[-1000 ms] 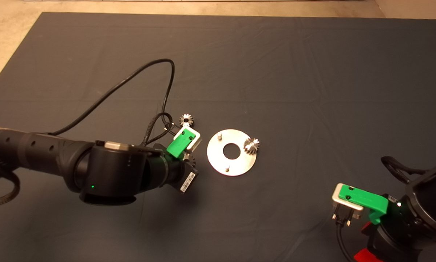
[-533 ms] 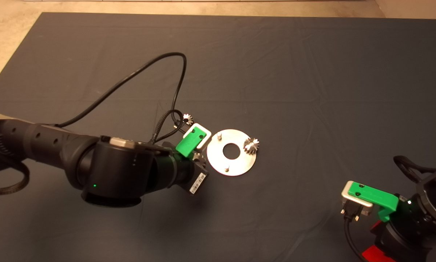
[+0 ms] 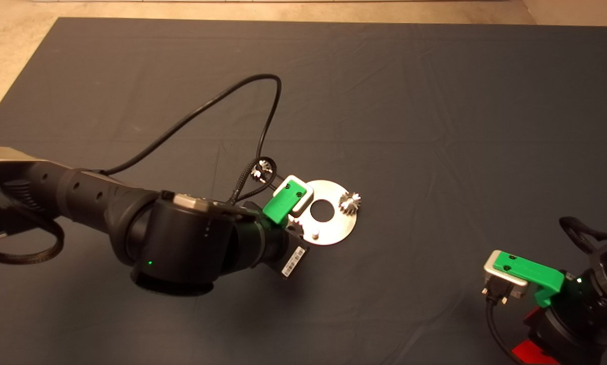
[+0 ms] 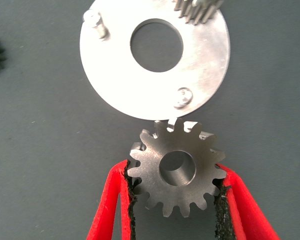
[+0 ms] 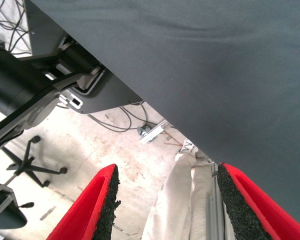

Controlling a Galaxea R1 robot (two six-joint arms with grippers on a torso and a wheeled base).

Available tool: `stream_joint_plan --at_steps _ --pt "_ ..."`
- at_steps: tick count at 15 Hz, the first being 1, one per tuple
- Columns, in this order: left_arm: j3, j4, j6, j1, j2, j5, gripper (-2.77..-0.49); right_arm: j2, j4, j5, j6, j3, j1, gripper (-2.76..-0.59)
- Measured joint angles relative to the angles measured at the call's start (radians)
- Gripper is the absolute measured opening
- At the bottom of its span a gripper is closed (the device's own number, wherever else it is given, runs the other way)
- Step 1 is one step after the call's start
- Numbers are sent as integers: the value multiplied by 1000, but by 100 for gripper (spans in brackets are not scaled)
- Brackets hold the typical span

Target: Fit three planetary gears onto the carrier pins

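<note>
My left gripper point(image 4: 175, 172) is shut on a planetary gear point(image 4: 176, 167), which lies flat between the red fingers point(image 4: 112, 200). The gear hovers at the near-left rim of the round metal disc point(image 3: 334, 230), right beside one bare carrier pin point(image 4: 182, 96). A second bare pin point(image 4: 93, 20) stands further round the disc point(image 4: 115, 75). Another gear point(image 3: 350, 202) sits on the pin at the disc's right side. The remaining gear point(image 3: 260, 169) lies on the mat left of the disc, partly behind a cable. My right gripper point(image 5: 165, 200) is open and holds nothing.
A black cable point(image 3: 207, 106) loops over the mat behind the left arm point(image 3: 182, 248). The right arm point(image 3: 562, 299) sits at the lower right corner, its wrist view showing the mat's edge and the floor with a chair base point(image 5: 30, 165).
The left arm has moved right with the gear, from beside the disc to its near-left rim. The right gripper has drifted slightly right.
</note>
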Motion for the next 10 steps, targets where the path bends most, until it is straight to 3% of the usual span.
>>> stream_joint_plan --at_steps 6,10 --pt "-53 -7 -6 -5 84 0 -256 -16 0 0 0 0 0 -191" --pt "-83 -7 -5 -5 113 0 -256 -20 0 0 0 0 0 -191"
